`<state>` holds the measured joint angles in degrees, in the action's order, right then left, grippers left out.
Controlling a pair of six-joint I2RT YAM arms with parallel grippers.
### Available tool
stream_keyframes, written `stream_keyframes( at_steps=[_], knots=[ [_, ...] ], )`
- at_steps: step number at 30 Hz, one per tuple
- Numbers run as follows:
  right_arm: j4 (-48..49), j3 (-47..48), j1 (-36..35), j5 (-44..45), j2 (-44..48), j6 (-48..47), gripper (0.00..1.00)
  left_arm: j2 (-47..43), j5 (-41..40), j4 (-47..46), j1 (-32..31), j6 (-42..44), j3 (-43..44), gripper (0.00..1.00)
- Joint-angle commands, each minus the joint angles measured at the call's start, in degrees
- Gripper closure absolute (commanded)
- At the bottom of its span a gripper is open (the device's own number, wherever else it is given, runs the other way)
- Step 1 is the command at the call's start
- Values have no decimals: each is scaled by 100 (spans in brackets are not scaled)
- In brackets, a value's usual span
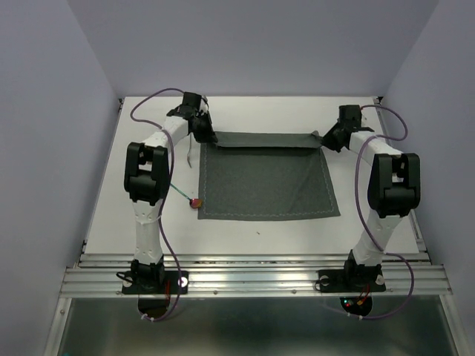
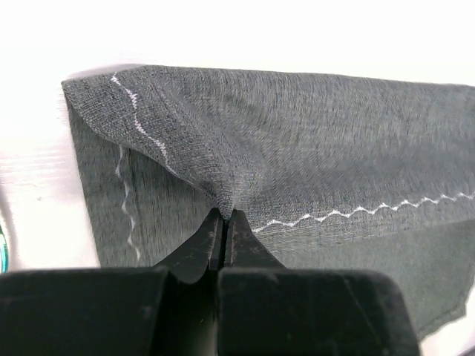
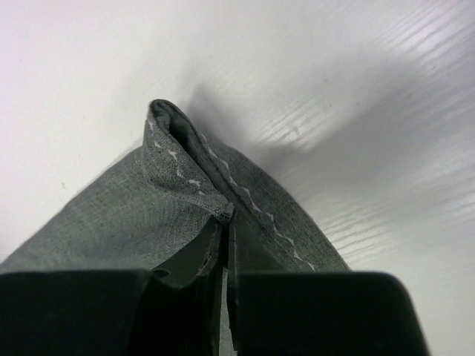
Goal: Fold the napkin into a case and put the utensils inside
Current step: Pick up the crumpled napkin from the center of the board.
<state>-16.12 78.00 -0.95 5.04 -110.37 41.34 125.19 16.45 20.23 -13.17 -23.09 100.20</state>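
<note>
Napkin (image 1: 267, 182) lies flat mid-table, its far edge raised in a low fold. Left gripper (image 2: 224, 215) is clamped tight on the far-left corner, right gripper (image 3: 228, 219) on the far-right. Paired pinches likely keep the fold square. Spoon (image 1: 194, 201) waits beside the far-left corner.

The whole counter (image 1: 245, 230) is viewed from high above its near edge, facing downward. The left hand (image 2: 223, 216) and right hand (image 3: 227, 221) are each viewed from close behind, and the far edge of the napkin (image 1: 267, 182) is shared by all views
</note>
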Motion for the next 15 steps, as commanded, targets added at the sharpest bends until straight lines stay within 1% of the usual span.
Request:
stream_keyframes(
  at_steps=[1, 5, 8, 11, 15],
  knots=[
    [109, 400, 464, 15, 428, -109, 96, -425, 86, 691, -28, 463, 867, 100],
    [-5, 778, 658, -117, 612, -135, 96, -468, 297, 991, -19, 613, 1325, 100],
    [-145, 937, 710, -196, 884, -170, 96, -556, 534, 1167, -19, 683, 1861, 100],
    [-216, 893, 763, -231, 1323, -179, 95, -731, 693, 1282, -19, 709, 2125, 100],
    [-541, 849, 816, -117, 1991, -223, 95, -1145, 755, 1361, -10, 797, 2153, 100]
  ],
)
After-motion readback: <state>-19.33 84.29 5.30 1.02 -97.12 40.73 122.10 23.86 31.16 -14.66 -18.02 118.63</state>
